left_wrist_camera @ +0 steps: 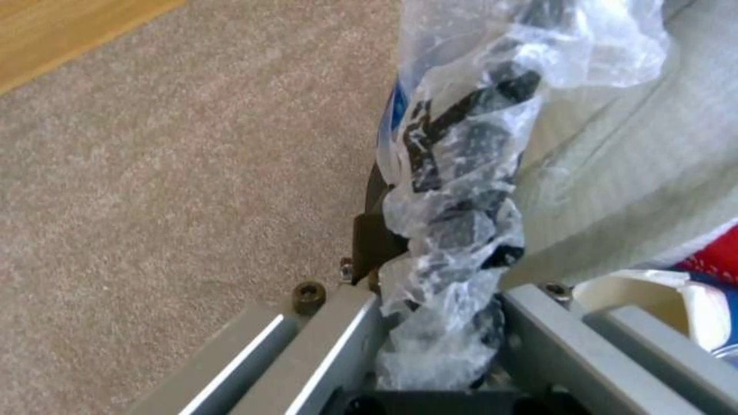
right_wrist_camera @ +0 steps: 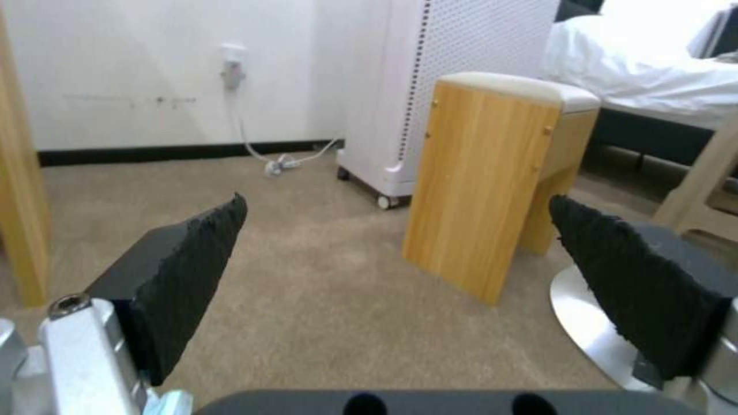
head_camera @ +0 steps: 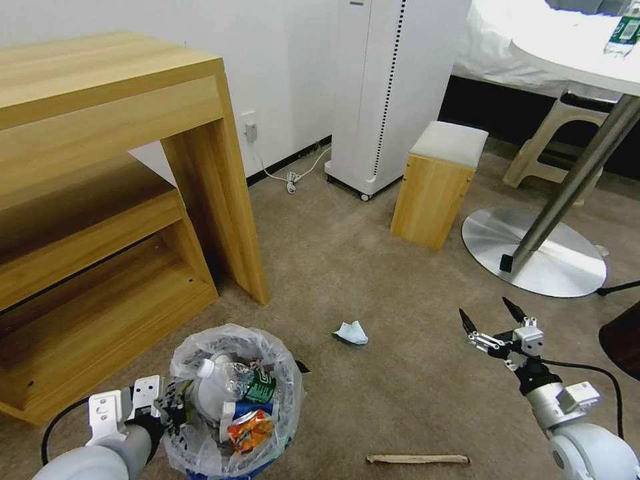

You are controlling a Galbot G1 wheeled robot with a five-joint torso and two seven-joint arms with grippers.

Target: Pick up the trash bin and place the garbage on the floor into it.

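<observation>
The trash bin (head_camera: 230, 400), lined with a clear plastic bag, is at the lower left of the head view. It holds a crushed clear bottle, a blue-white wrapper and an orange-red wrapper. My left gripper (head_camera: 175, 403) is shut on the bin's bagged rim (left_wrist_camera: 454, 242). On the beige carpet floor (head_camera: 373, 280) lie a white-blue tissue (head_camera: 351, 332) ahead of the bin and a wooden stick (head_camera: 417, 459) near the bottom edge. My right gripper (head_camera: 487, 319) hovers open above the carpet at the right, its black fingertips (right_wrist_camera: 202, 253) spread wide with nothing between them.
A wooden desk (head_camera: 113, 200) stands at the left. A white tower appliance (head_camera: 390, 87) and a small wooden stool (head_camera: 437, 183) stand ahead. A round table's metal base (head_camera: 533, 257) lies at the right, with a cable (head_camera: 290, 177) by the wall.
</observation>
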